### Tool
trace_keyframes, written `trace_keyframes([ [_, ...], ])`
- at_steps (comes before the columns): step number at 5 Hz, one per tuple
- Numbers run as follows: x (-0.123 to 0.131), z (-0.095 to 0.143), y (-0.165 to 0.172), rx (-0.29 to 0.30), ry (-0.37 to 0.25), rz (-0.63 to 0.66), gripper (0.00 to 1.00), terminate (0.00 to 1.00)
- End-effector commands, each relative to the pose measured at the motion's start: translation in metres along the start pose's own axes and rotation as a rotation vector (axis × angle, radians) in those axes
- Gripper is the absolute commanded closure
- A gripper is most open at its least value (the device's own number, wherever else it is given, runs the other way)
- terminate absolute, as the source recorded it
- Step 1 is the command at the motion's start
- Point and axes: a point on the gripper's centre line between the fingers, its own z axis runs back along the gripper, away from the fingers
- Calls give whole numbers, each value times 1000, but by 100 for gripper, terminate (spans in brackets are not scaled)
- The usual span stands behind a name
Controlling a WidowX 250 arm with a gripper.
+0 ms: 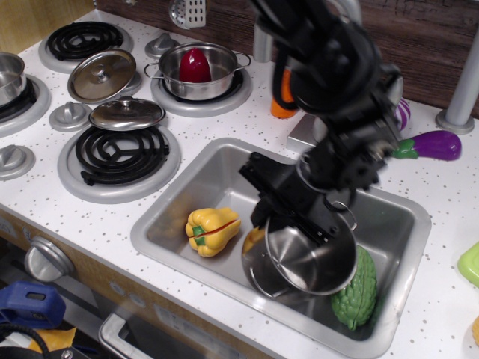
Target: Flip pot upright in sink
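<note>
— One pot was what you had in the sink, tilted with its open mouth facing up and toward the camera, between the yellow pepper and the green bumpy gourd.

— And your gripper?

— You had it at the pot's rim on the side nearest the sink's back wall, seemingly pinching that rim, though I couldn't tell for certain.

— Anything else near the sink?

— You had a purple eggplant just beyond its back edge.
</note>
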Motion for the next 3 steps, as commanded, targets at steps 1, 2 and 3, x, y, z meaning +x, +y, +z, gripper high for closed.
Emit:
trace_keyframes([
  [1,18,20,16,-123,-78,32,100,0],
  [2,18,16,18,-175,-111,18,0,0],
  [3,18,16,18,-175,-111,18,0,0],
])
